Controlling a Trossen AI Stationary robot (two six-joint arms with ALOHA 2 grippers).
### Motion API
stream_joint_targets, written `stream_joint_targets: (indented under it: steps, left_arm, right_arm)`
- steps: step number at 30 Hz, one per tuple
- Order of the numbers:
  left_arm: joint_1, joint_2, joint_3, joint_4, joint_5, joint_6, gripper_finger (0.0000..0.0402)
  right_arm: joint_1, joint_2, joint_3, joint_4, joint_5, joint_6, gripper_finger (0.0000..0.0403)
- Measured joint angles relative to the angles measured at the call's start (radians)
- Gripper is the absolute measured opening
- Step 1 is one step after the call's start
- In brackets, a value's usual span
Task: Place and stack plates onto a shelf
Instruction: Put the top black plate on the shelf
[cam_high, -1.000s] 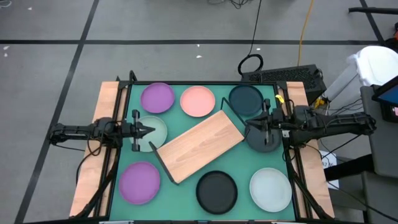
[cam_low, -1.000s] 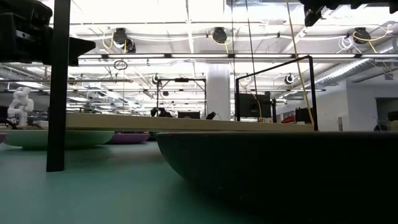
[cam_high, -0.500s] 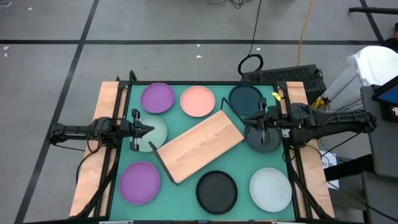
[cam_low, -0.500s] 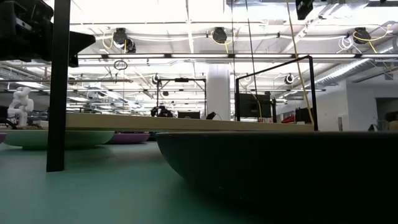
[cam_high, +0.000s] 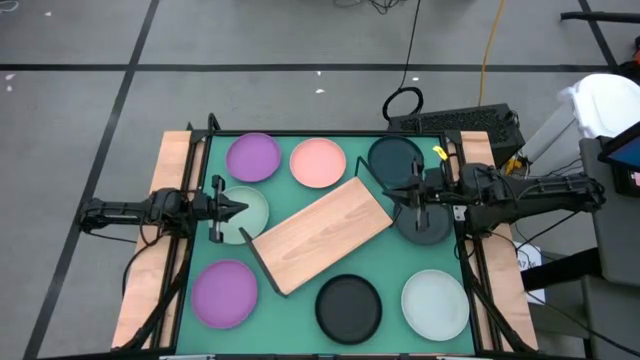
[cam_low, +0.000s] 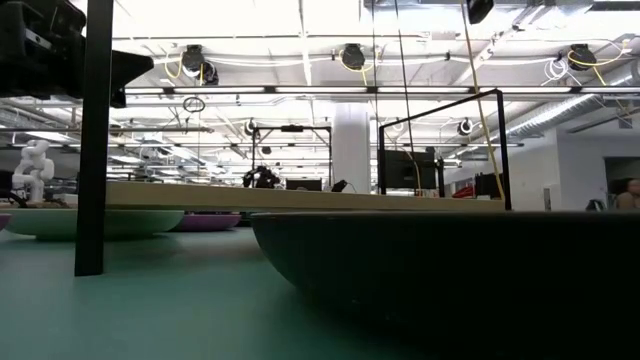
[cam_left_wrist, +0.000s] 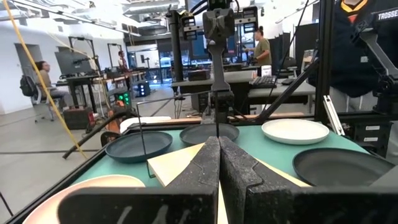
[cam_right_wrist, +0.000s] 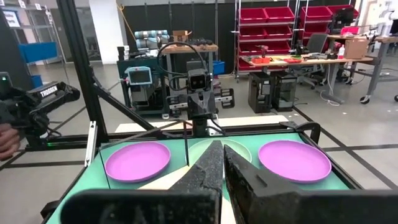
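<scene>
The shelf (cam_high: 322, 233), a light wooden board with black wire ends, lies slantwise mid-table. Around it sit plates: purple (cam_high: 253, 157), pink (cam_high: 318, 163) and dark teal (cam_high: 396, 160) along the far edge, and a purple one (cam_high: 224, 293), a black one (cam_high: 348, 307) and a pale one (cam_high: 435, 303) along the near edge. My left gripper (cam_high: 243, 209) is shut and hovers over a pale mint plate (cam_high: 256, 217) at the left. My right gripper (cam_high: 393, 194) is shut above a dark plate (cam_high: 425, 225) at the right. Each plate rests flat on the tabletop.
The green tabletop (cam_high: 390, 270) has raised wooden side rails (cam_high: 170, 170). Bare green shows in wide patches between the plates. In the low view the black plate (cam_low: 440, 270) fills the foreground, with a black upright (cam_low: 97, 140) beside it. People stand in the room beyond.
My right gripper has risen and drifted a little toward the table's far-left, away from the dark plate beneath it, staying shut. My left arm and all plates have kept still.
</scene>
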Motion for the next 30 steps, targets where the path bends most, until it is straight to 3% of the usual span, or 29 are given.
stream_joint_targets:
  steps: [7,18,24,30]
  left_arm:
    - [0.0,0.0,0.0,-0.022,-0.001,-0.025,0.0003]
    - [0.0,0.001,0.022,-0.032,-0.001,-0.114,0.0003]
    - [0.0,0.024,0.116,-0.056,-0.001,-0.124,0.0003]
    - [0.0,0.162,0.299,-0.14,-0.001,-0.104,0.0003]
  right_arm:
    - [0.0,0.002,0.0,-0.031,0.051,0.001,0.0]
    - [0.0,0.001,0.0,-0.072,0.046,0.003,0.0]
    - [0.0,0.001,0.0,-0.12,0.046,0.022,0.0]
    - [0.0,0.002,0.0,-0.148,0.046,0.042,0.0]
